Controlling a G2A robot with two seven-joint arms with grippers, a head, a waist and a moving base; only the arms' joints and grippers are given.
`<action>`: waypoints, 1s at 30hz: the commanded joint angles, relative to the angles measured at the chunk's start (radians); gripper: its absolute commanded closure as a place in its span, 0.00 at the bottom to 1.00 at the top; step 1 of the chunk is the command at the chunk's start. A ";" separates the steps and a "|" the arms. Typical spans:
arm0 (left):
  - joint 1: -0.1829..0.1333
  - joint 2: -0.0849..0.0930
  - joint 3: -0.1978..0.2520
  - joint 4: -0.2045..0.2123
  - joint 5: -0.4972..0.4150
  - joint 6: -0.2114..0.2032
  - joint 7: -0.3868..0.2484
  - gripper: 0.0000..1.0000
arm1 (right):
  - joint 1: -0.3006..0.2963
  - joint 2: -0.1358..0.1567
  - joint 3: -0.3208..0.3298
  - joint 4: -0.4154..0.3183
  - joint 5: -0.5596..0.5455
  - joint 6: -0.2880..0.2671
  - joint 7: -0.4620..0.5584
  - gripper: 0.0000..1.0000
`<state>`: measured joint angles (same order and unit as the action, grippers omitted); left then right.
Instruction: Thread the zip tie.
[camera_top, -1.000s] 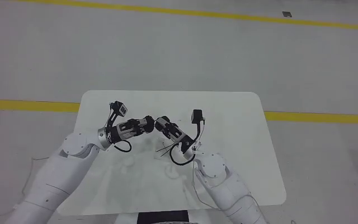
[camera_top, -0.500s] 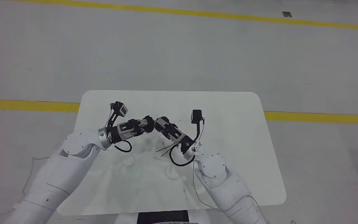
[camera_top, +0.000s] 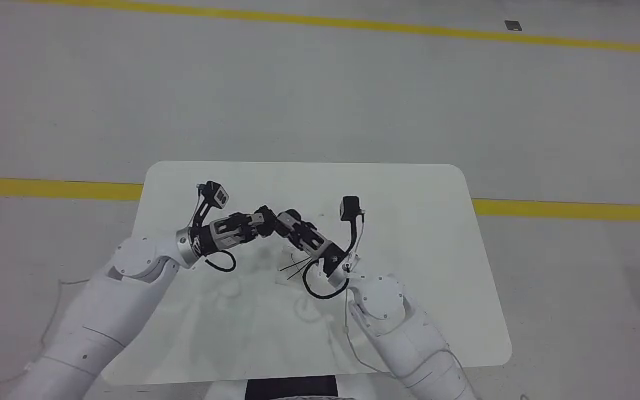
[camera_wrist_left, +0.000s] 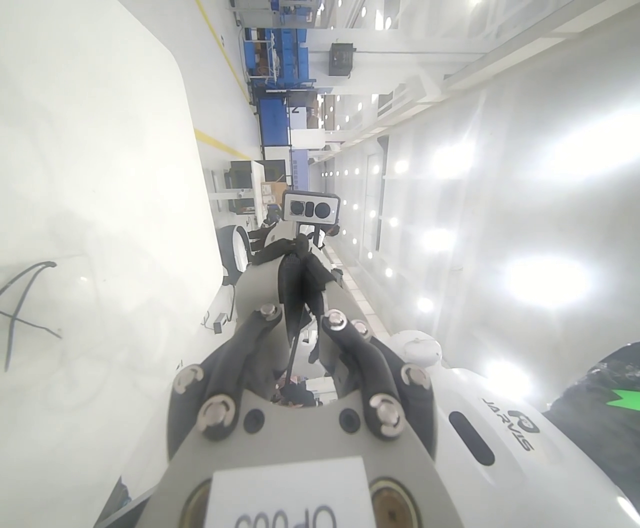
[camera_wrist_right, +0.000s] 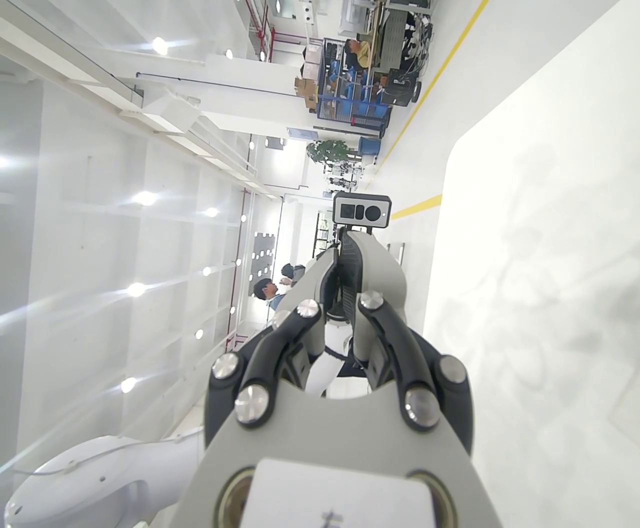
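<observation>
Above the table (camera_top: 420, 200), left fingers (camera_wrist_left: 288, 281) apparently pinch the zip tie (camera_wrist_left: 295, 345).

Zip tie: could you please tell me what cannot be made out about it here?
Top view: too small to see between left gripper and right gripper.
Left wrist view: the zip tie is a thin strap; dark fingers hide its far end.
Right wrist view: hidden behind the right gripper's shut fingers.

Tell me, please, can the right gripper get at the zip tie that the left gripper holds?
Probably yes. The right gripper is tip to tip with the left gripper, which is shut on the zip tie. Nothing stands between them, though the right gripper is shut itself.
</observation>
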<state>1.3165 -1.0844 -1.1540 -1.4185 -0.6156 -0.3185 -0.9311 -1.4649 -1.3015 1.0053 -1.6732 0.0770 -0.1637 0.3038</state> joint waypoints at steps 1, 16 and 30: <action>-0.001 0.000 0.002 0.002 0.000 0.000 0.000 1.00 | 0.000 0.000 0.000 0.000 -0.001 0.000 0.001 1.00; 0.004 0.016 -0.035 0.000 0.000 -0.010 -0.071 1.00 | -0.014 0.004 0.047 -0.002 0.081 0.004 0.037 0.00; -0.012 0.040 -0.087 0.011 0.005 -0.021 -0.308 1.00 | -0.011 0.011 0.086 0.024 0.274 0.044 0.203 0.00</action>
<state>1.3049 -1.0447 -1.2410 -1.4078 -0.6107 -0.3400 -1.2416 -1.4755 -1.2906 1.0917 -1.6491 0.3506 -0.1202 0.5065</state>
